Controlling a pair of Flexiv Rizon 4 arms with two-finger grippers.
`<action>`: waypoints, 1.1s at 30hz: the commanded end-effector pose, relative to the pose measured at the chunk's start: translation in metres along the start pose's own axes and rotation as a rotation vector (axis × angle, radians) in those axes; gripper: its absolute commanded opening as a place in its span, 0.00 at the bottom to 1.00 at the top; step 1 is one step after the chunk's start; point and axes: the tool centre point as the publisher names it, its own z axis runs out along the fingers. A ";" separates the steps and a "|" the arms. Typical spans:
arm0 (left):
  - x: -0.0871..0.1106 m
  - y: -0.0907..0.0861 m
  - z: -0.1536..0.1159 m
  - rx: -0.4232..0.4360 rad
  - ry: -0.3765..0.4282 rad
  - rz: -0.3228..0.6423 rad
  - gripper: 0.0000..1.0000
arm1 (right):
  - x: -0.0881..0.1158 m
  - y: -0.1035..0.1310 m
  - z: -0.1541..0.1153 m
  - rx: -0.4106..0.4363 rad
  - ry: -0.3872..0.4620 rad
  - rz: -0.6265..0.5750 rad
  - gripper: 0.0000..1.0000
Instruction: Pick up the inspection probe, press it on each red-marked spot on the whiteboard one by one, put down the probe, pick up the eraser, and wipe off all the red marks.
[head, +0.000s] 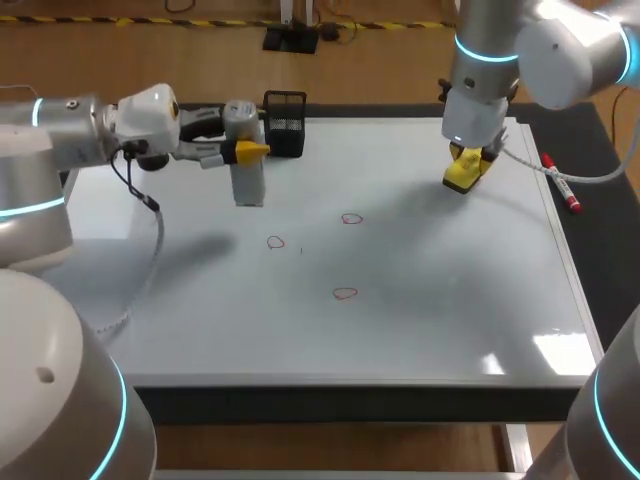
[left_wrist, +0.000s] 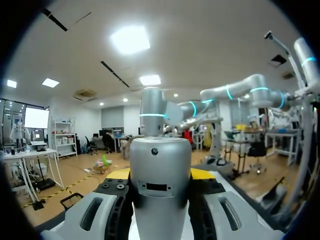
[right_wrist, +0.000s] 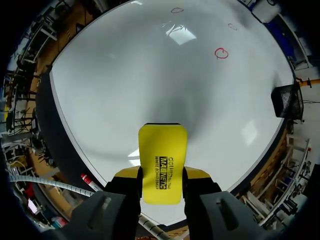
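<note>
— Over the whiteboard's (head: 420, 330) far left part, what does the left hand (head: 245, 150) have?

— It has the inspection probe (head: 247, 175), a silver cylinder held upright. The two yellow-tipped fingers press it from both sides, parted only as far as the body is thick. The left wrist view shows the same: the probe (left_wrist: 160, 175) fills the gap between the fingers of the left hand (left_wrist: 160, 173), with a yellow tip at each flank.

— Is the tip down on the whiteboard?

— It seems to hang above the surface, just inside the far edge, but the lower end is hard to judge.

— And the right hand (head: 466, 170)?

— It is at the whiteboard's far right corner, fingers pointing down and clamped on the yellow eraser (head: 462, 178). From the right wrist view the eraser (right_wrist: 162, 150) sticks out ahead of the right hand (right_wrist: 161, 175), pinched between both tips. I cannot tell whether it touches the whiteboard.

— What about the red marks?

— Three small red rings are drawn around the whiteboard's middle: one toward the far side (head: 351, 218), one left of centre (head: 276, 242), one nearer the front (head: 345, 293). None sits under either hand.

— Anything else around the whiteboard?

— A black mesh basket (head: 285, 125) stands at its far edge, just beside the probe. A red marker (head: 562, 185) lies on the dark tabletop (head: 600, 190) just off its right edge, near the eraser.
</note>
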 end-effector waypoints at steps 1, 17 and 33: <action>0.014 0.010 0.002 0.025 0.003 -0.006 0.00 | 0.001 0.000 -0.001 0.002 0.001 -0.001 0.00; 0.034 0.047 0.009 0.069 0.040 -0.001 0.00 | 0.001 0.000 -0.001 0.002 0.001 -0.001 0.00; 0.022 0.068 0.014 0.068 0.072 -0.015 0.00 | 0.001 0.000 -0.001 0.002 0.001 -0.001 0.00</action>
